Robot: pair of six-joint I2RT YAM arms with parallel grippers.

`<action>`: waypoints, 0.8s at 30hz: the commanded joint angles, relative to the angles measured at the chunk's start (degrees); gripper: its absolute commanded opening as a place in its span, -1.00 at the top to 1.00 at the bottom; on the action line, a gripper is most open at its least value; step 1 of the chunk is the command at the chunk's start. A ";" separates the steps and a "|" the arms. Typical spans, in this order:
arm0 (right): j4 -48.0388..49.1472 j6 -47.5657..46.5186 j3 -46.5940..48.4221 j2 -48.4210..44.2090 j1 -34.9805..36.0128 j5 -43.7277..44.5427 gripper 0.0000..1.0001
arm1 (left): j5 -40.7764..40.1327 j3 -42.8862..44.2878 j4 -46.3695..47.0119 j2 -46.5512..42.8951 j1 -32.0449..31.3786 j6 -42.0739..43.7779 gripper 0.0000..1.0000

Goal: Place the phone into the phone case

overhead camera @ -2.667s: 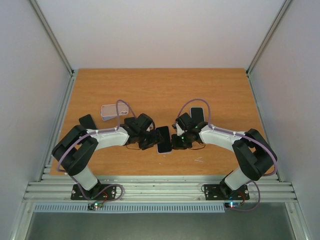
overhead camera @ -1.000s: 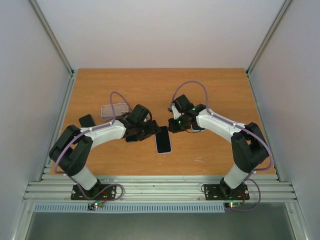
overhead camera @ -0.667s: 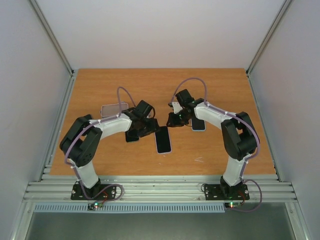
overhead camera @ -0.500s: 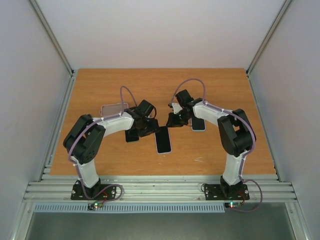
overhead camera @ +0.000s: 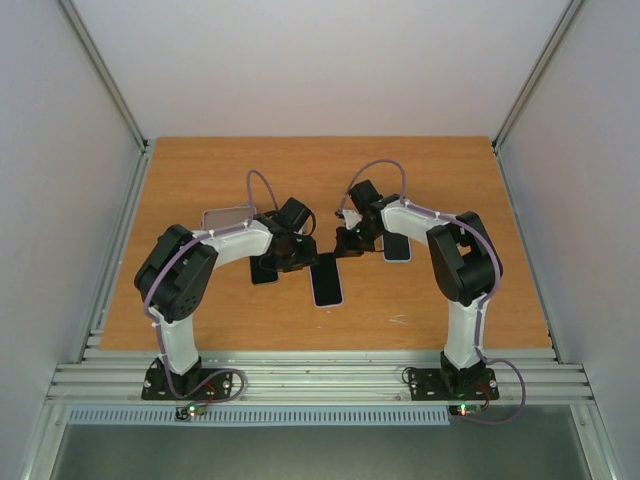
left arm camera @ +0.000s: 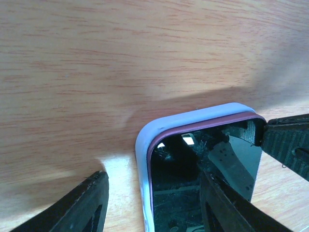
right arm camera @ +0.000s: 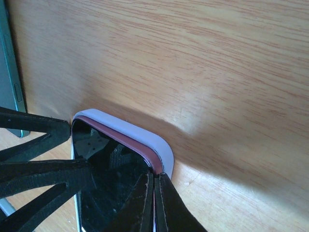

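Note:
The phone [overhead camera: 327, 280], dark-screened with a maroon rim, lies in the lilac phone case [overhead camera: 328, 303] at mid-table. My left gripper [left arm camera: 153, 176] is open over its far end. One of its fingers [left arm camera: 91, 203] is beside the case [left arm camera: 145, 145] on the table, and the other is over the screen [left arm camera: 178, 193]. My right gripper [right arm camera: 154, 176] is shut, its tips resting on the far corner where the maroon rim [right arm camera: 130, 140] meets the case [right arm camera: 140, 130]. Seen from above, the left gripper [overhead camera: 305, 252] and the right gripper [overhead camera: 343, 245] meet at that end.
A dark phone [overhead camera: 263, 272] lies left of the cased phone, under my left arm; its edge [right arm camera: 9, 72] shows in the right wrist view. Another phone [overhead camera: 397, 247] lies to the right. A clear case [overhead camera: 226, 217] sits at the back left.
Both arms have swung inward to the phone's far end. My right gripper has shut there, and the left jaws have narrowed. The phone has not moved.

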 commanded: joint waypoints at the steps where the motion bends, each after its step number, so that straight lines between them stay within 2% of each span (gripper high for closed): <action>1: -6.85 0.14 0.75 6.74 1.39 11.39 0.94 | 0.21 0.39 -1.22 2.15 -0.04 0.67 -0.06; 15: -17.84 0.80 7.51 14.48 8.64 33.25 0.87 | -2.07 -3.00 -0.86 -0.58 -0.11 -0.88 -0.09; 20: -18.50 0.62 9.05 15.12 10.70 33.63 0.81 | -3.22 -1.63 -2.30 1.45 -0.09 -0.08 0.02; 24: -14.32 0.26 6.12 10.08 10.81 27.80 0.75 | -5.28 -0.21 -3.75 2.86 -0.30 0.87 0.17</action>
